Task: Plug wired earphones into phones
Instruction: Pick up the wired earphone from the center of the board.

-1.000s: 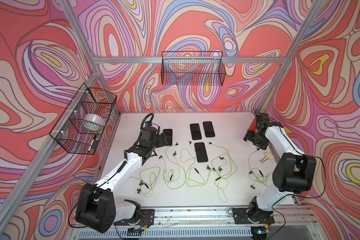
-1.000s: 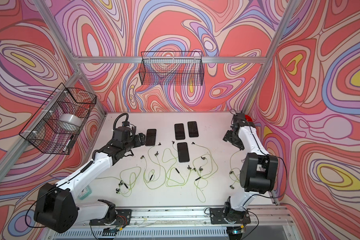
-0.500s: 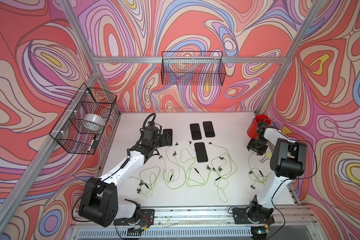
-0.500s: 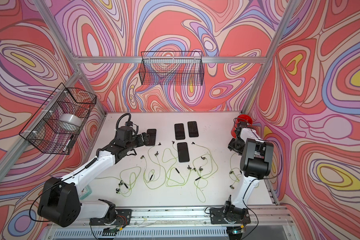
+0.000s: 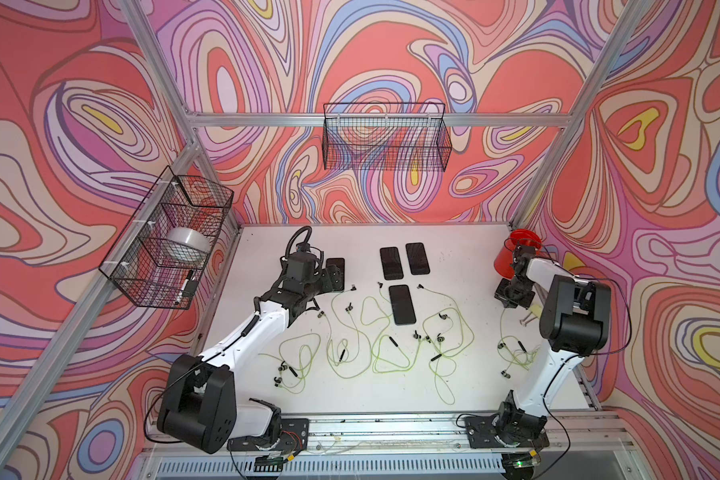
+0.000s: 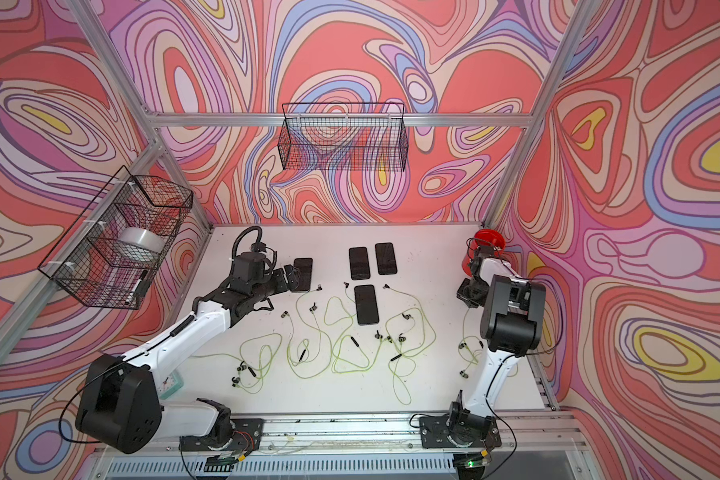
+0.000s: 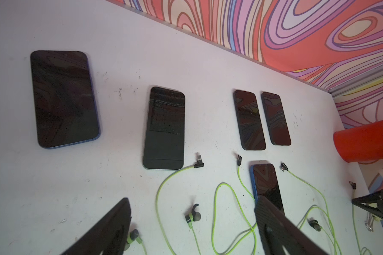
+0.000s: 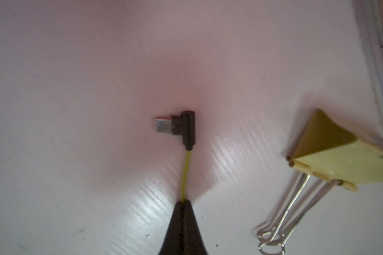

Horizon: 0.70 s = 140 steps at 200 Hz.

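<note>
right wrist view: my right gripper (image 8: 183, 202) pinches an earphone cable (image 8: 185, 174) just behind its plug (image 8: 181, 129), beside a binder clip (image 8: 327, 152); my left gripper (image 7: 192, 202) gapes facing five phones (image 7: 164, 128), none plugged yet.

Five black phones (image 7: 164, 128) lie flat with dark glossy screens up: two singly, two side by side, and one just in front of that pair. The yellow-green wired earphones (image 5: 350, 332) sprawl in loose loops before them, their dark angled plugs (image 7: 199, 162) lying free near the phones' lower ends. One cable (image 8: 186, 174) at the right side is pinched behind its plug by the right gripper (image 8: 182, 201).
</note>
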Each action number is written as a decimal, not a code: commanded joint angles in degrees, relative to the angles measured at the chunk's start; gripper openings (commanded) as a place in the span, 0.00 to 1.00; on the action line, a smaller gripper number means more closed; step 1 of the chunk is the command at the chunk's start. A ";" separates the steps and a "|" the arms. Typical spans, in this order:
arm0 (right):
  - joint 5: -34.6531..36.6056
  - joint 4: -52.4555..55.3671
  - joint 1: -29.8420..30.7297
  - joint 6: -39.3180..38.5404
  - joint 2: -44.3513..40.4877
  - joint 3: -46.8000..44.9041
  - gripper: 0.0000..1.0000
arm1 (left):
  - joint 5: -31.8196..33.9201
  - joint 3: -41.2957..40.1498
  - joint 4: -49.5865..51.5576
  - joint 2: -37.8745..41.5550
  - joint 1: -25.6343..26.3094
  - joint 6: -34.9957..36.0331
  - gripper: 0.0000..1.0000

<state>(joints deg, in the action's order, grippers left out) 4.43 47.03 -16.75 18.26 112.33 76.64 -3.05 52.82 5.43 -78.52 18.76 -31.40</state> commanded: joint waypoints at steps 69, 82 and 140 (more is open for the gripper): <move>-9.75 7.34 6.15 -8.60 -13.16 -3.89 0.00 | -5.31 9.07 -0.50 -7.68 4.45 -3.31 0.87; -11.30 7.33 7.67 -8.39 -14.18 -3.78 0.00 | -7.78 9.07 -3.10 -8.92 5.10 -5.76 0.85; -17.69 7.64 14.82 -8.01 -17.73 -0.96 0.00 | -16.31 10.84 -12.32 -16.17 9.04 -14.44 0.76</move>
<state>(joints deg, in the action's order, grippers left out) -7.79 54.11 -6.48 10.79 98.02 73.10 -13.43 61.14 -1.08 -91.11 26.24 -40.18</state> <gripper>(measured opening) 0.040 0.785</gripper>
